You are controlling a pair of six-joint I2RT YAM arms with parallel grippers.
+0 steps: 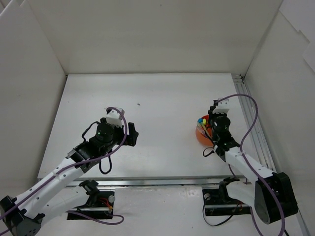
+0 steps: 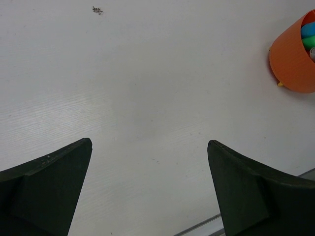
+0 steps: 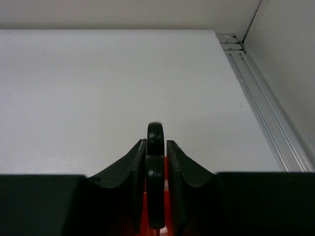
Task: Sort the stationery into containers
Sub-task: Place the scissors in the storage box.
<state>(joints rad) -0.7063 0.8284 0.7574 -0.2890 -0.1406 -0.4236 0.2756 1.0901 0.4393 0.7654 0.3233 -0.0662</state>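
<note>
Closest in, the right tool (image 3: 156, 143) has its fingers pressed narrow on a black item (image 3: 155, 164). It is seen edge-on, so its kind cannot be told, and orange-red shows just beneath it. White tabletop (image 1: 162, 93) spreads between white walls, with a metal rail (image 1: 253, 118) along its right edge. The left arm (image 1: 64, 169) reaches forward and inward, bent at the elbow. Its left tool (image 2: 149, 142) is spread wide and holds nothing, above bare surface well apart from the pot. The right arm (image 1: 246, 164) folds up, wrist held nearly level over the round orange-red pot (image 1: 199, 136), which stands right of centre near the rail. Highlighters (image 1: 202, 120) tipped yellow, blue and green stand inside it. A small dark speck (image 1: 139, 104) lies farther back.
</note>
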